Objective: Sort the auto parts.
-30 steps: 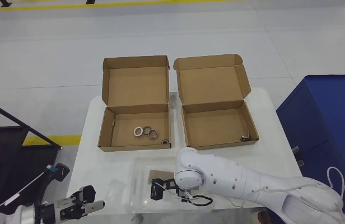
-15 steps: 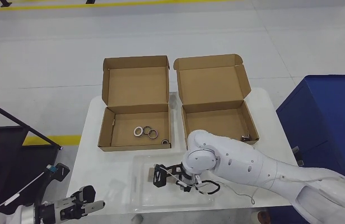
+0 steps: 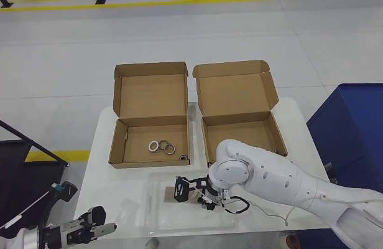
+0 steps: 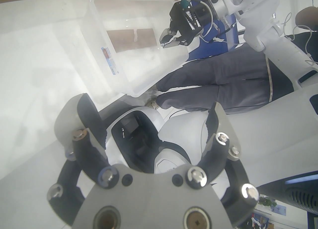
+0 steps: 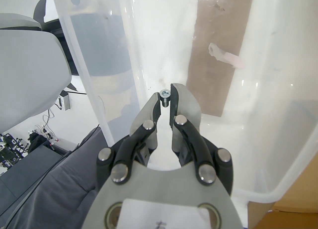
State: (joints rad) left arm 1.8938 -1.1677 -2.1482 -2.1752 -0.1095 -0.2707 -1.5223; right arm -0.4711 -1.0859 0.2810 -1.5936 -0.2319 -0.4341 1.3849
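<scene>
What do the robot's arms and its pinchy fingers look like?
The right arm is smooth, rounded and white, with thin cables looping near its wrist. The right gripper has grey metal fingers on black links with shiny round bolts. The left gripper looks alike: black links, silver bolts, a grey plate.

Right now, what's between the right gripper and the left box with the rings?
Top view: just the clear bin's far wall and a bare strip of table. The right gripper, fingers shut on a small bolt, hangs over that bin.
</scene>
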